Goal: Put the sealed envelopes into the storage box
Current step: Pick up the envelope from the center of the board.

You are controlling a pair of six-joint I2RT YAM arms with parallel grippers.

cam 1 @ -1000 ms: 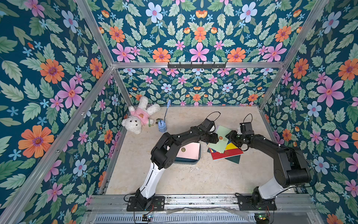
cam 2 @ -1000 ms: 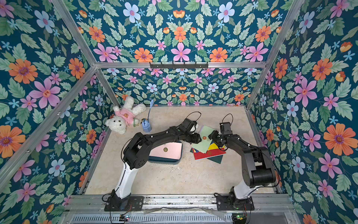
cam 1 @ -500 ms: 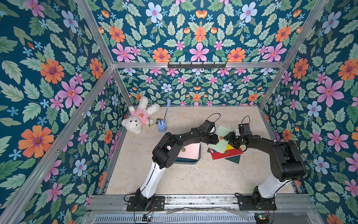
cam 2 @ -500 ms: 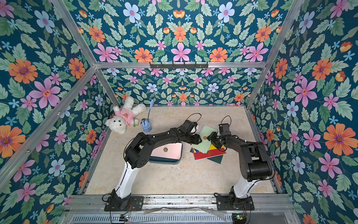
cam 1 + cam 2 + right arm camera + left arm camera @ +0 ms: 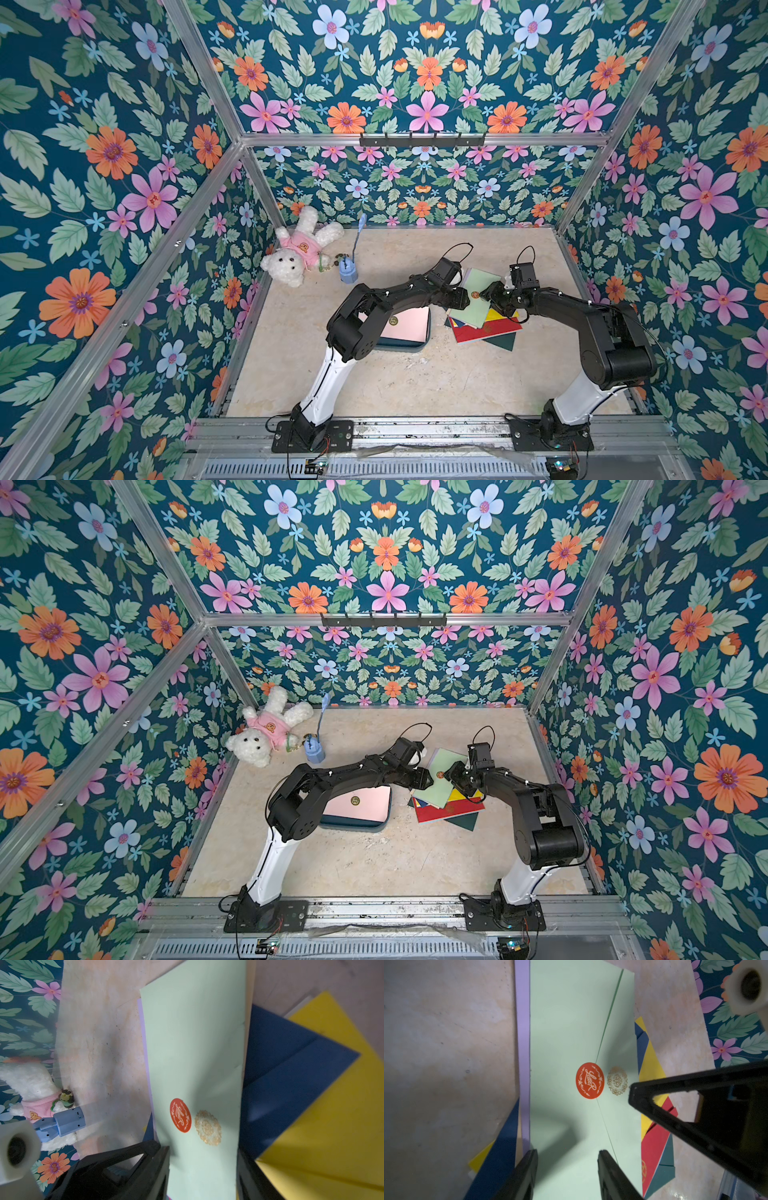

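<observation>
Both spread, left end effector and right end effector flank the light green envelope, lengthwise roughly front-to-back.

The one legible text is on the round orange-red seal stuck to the light green envelope. In the left wrist view its pale looping script appears to read "Letter". In the right wrist view the same seal lies too slanted to read. The gold lace-patterned sticker beside it bears only ornament, and the red envelope shows just a sliver of a gold emblem, illegible.
</observation>
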